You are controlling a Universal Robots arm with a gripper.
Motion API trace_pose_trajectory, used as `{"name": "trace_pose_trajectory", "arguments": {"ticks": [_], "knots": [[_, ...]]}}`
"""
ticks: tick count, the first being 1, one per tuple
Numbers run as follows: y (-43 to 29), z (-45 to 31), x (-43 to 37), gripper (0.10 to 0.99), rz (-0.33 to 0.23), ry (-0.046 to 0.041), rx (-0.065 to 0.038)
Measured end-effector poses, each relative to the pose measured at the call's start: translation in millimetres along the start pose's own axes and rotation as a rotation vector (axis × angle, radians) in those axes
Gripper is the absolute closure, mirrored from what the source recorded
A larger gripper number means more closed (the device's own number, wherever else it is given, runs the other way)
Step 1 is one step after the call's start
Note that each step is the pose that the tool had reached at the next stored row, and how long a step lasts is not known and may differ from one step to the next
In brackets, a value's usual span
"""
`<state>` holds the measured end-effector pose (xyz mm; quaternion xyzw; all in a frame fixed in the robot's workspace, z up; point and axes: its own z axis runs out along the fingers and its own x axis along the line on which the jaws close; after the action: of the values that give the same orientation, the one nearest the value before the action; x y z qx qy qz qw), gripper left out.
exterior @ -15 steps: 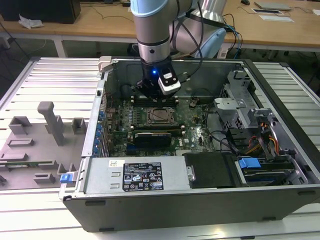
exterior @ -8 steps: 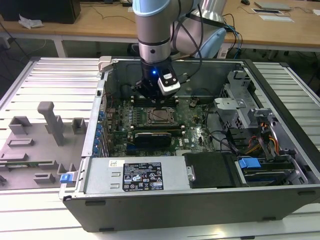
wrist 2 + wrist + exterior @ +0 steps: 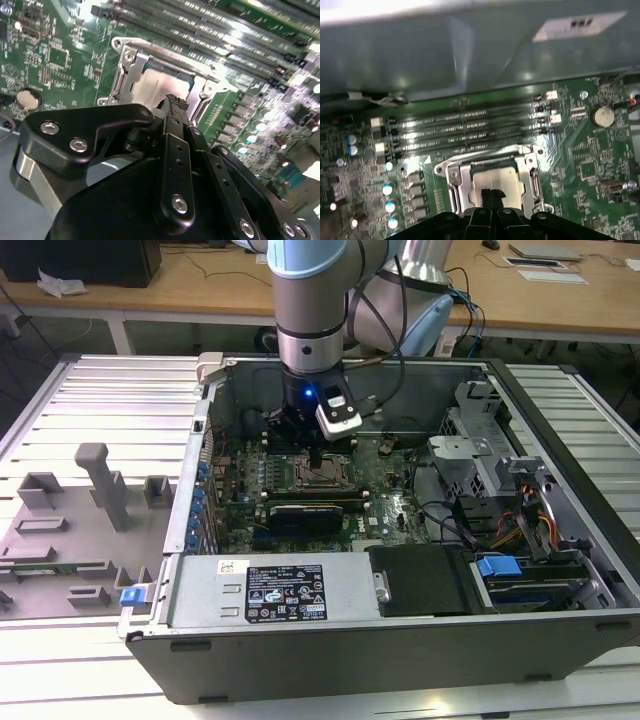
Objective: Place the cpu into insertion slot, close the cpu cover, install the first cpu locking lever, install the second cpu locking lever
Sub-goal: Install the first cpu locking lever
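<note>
While the arm hangs straight down over the open computer case [image 3: 560,570], its gripper [image 3: 314,454] sits just above the insertion slot [image 3: 312,475] in the middle of the green circuit board [image 3: 390,502]. In both wrist views the two black fingers [image 3: 490,196] look pressed together, with no gap between them and nothing held. Their tips are right over the middle of the cpu [image 3: 496,181].

The cpu lies flat inside the slot, with its pale shiny face up. The cpu cover [image 3: 454,180] looks like it is down around the chip, with the chip showing through its square window. I think the job now is the locking part, though I cannot make out the levers clearly.

To do this well, the fingers should press on metal and never on the chip's face. Push slowly and straight. The long black memory slots [image 3: 450,131] lie just on the far side of the slot, so the fingers must stay off them.

A white label [image 3: 285,594] sits on the grey box at the near side of the case, and a pale sticker [image 3: 577,24] is on the case wall. The writing on both is too small to read.
</note>
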<state>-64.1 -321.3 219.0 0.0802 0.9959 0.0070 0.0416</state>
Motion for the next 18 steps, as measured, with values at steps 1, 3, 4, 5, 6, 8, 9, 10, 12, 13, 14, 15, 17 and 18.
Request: {"name": "trace_pose_trajectory", "arguments": {"ticks": [1, 3, 4, 5, 6, 8, 9, 10, 12, 13, 14, 15, 17, 18], "knots": [[-0.1, -0.1, 0.0, 0.98, 0.0, 0.0024, 0.005], [-0.2, -0.2, 0.0, 0.98, -0.001, 0.0028, 0.007], [-0.1, -0.1, -0.2, 0.98, -0.002, 0.0029, 0.007], [0.1, 0.0, -1.1, 0.98, -0.008, 0.0029, 0.006], [0.3, 0.2, -2.6, 0.98, -0.022, 0.0032, 0.005], [0.8, 0.8, -5.6, 0.98, -0.054, 0.004, 0.003], [1.0, 1.1, -6.7, 0.98, -0.064, 0.0045, 0.002], [1.2, 1.3, -8.0, 0.98, -0.074, 0.0052, 0.001], [1.5, 1.8, -11.1, 0.98, -0.093, 0.0071, 0.0], [1.5, 1.8, -11.4, 0.98, -0.098, 0.0078, 0.0], [1.5, 1.8, -11.4, 0.98, -0.098, 0.0079, 0.0], [1.5, 1.9, -11.5, 0.98, -0.098, 0.0079, 0.0], [0.0, 1.8, -11.8, 0.98, -0.099, 0.0079, 0.0], [-1.4, 1.8, -11.9, 0.98, -0.098, 0.0079, 0.0]]}}
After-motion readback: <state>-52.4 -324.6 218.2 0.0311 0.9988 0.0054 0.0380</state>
